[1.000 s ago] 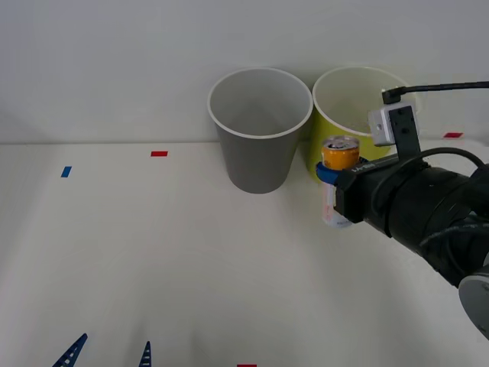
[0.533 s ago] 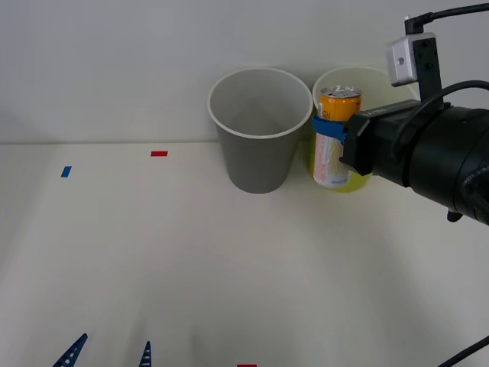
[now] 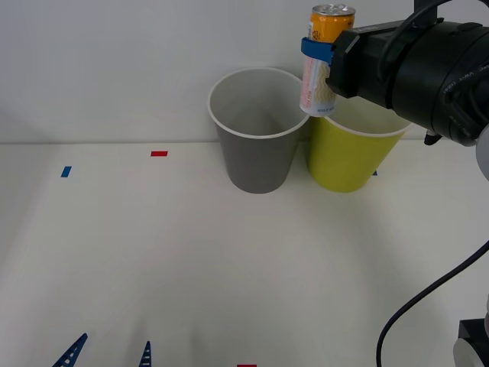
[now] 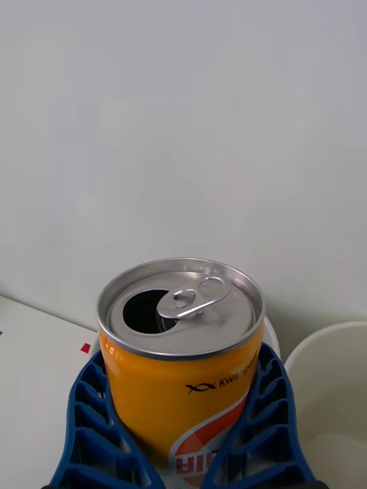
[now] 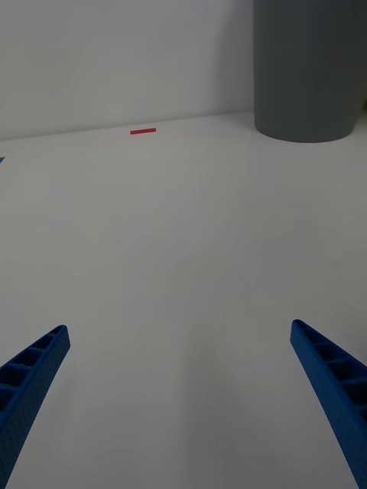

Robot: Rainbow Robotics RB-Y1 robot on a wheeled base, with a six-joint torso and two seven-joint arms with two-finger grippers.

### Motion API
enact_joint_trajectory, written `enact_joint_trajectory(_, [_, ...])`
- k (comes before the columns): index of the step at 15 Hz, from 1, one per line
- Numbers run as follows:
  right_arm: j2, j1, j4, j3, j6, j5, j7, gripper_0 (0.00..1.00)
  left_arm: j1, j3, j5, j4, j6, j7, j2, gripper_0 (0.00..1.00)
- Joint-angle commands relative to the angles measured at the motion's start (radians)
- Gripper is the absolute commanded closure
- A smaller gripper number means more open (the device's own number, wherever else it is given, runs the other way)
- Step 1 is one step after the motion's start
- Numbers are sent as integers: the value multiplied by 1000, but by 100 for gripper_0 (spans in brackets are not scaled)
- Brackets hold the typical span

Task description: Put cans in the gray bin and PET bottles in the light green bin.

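We've got the can (image 3: 321, 57) up off the surface (image 3: 229, 267) now. A second ago it was already held in the air in front of the light green bin (image 3: 351, 157); half a second ago it was rising past that bin's wall. Now it hangs upright above rim height, roughly over the gap where the light green bin's rim meets the gray bin (image 3: 256, 145).

Right gripper (image 3: 317, 52) is clamped around the can at the orange band, blue fingers (image 4: 264, 412) hugging both sides in the right wrist view. Tab (image 4: 195, 296) and open mouth face up.

Lift looks done, so we judge the carry step is next. The can needs to go left to centre over the gray bin before release; dropped from here it could clip either rim or fall into the wrong bin.

Left gripper (image 5: 183, 397) idles near the front edge of the surface, on the left, spread wide with nothing in it. The gray bin's base sits well ahead of it.

No PET bottles that we can see.
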State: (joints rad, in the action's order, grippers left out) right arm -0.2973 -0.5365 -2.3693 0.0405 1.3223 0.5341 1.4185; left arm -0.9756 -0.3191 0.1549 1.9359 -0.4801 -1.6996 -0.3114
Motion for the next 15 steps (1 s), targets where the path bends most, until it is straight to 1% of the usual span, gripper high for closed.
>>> enact_joint_trajectory(1, [-2, -42, 104, -25, -129, 6, 16, 100, 0, 0, 0, 0, 0, 0, 0, 0])
enact_joint_trajectory(3, [-6, -48, 163, -53, -218, 4, 23, 100, 0, 0, 0, 0, 0, 0, 0, 0])
enact_joint_trajectory(6, [-14, -51, 257, -129, -373, -54, 25, 100, 0, 0, 0, 0, 0, 0, 0, 0])
enact_joint_trajectory(8, [-19, -63, 357, -192, -508, -101, 19, 100, 0, 0, 0, 0, 0, 0, 0, 0])
enact_joint_trajectory(9, [-19, -80, 400, -206, -543, -118, 19, 100, 0, 0, 0, 0, 0, 0, 0, 0])
enact_joint_trajectory(12, [-17, -123, 501, -225, -601, -121, 26, 100, 0, 0, 0, 0, 0, 0, 0, 0])
enact_joint_trajectory(14, [-19, -140, 550, -252, -649, -137, 23, 100, 0, 0, 0, 0, 0, 0, 0, 0])
enact_joint_trajectory(15, [-20, -145, 561, -263, -655, -152, 19, 100, 0, 0, 0, 0, 0, 0, 0, 0])
